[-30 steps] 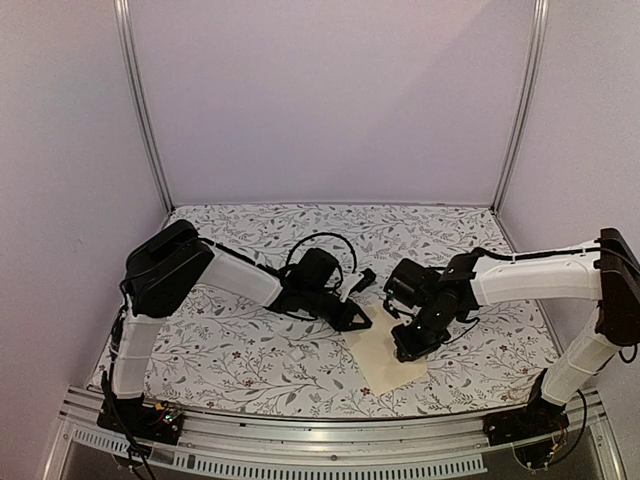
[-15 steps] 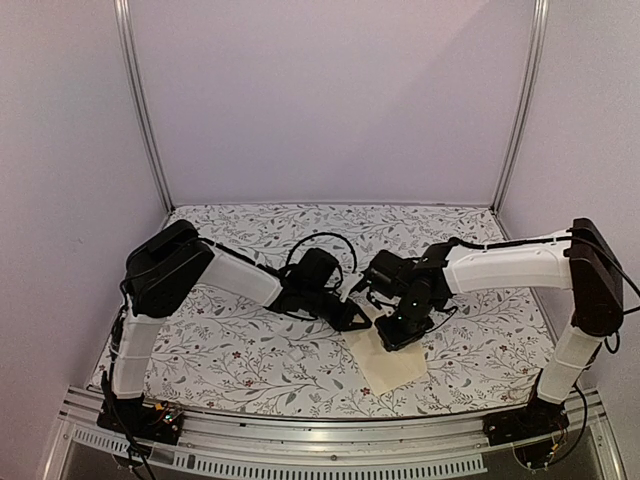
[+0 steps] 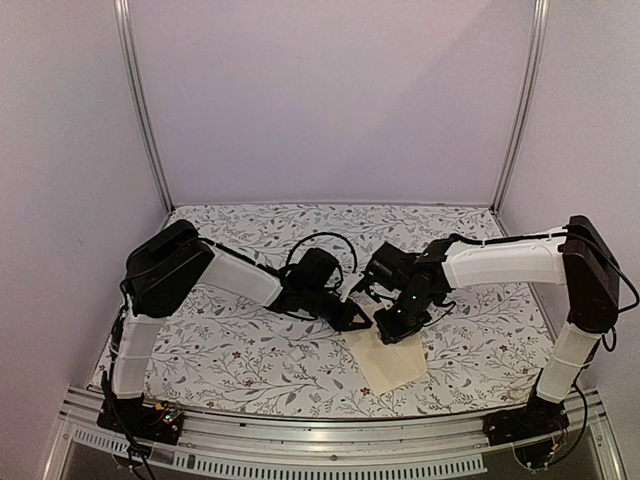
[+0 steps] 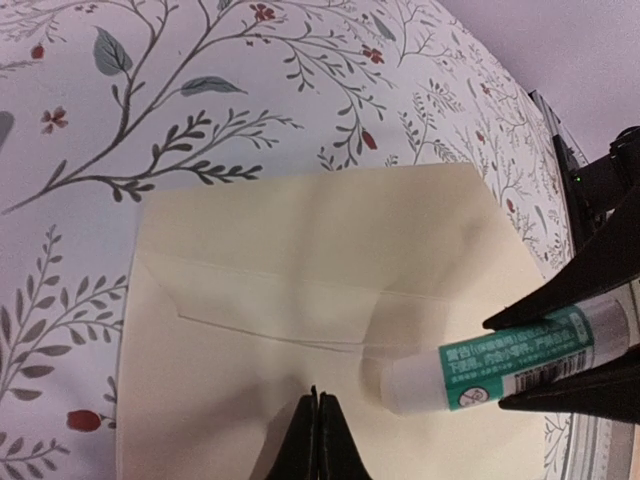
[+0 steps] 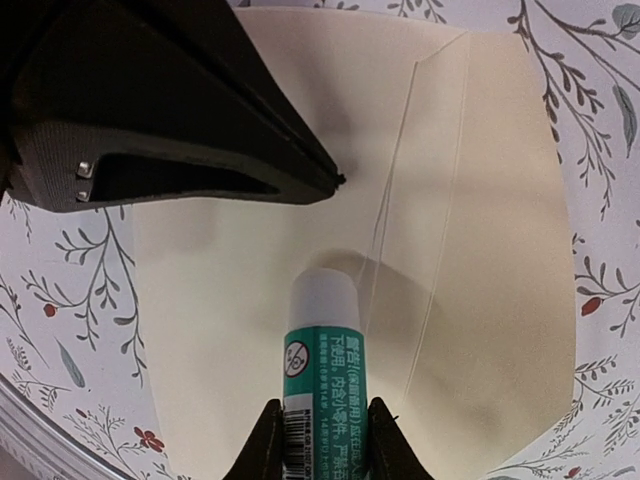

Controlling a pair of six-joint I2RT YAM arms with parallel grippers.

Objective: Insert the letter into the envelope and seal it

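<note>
The cream envelope (image 3: 393,364) (image 4: 300,240) (image 5: 480,200) lies flat on the floral cloth, with the edge of its flap showing as a thin line across it. My left gripper (image 3: 367,325) (image 4: 318,402) is shut, its black tip resting down on the envelope's face. My right gripper (image 3: 389,331) (image 5: 320,408) is shut on a green-and-white glue stick (image 5: 322,335) (image 4: 500,358). The stick's white end sits by the flap's edge, just right of the left tip; whether it touches the paper I cannot tell. The letter is not in view.
The floral tablecloth (image 3: 250,350) covers the table, with white walls at the back and both sides. The left gripper's black body (image 5: 170,130) fills the upper left of the right wrist view, close to the glue stick. A metal rail (image 3: 330,455) runs along the near edge.
My right arm has swung left with the glue stick, from the envelope's right part to right beside the left gripper's tip. The left arm has stayed put.
</note>
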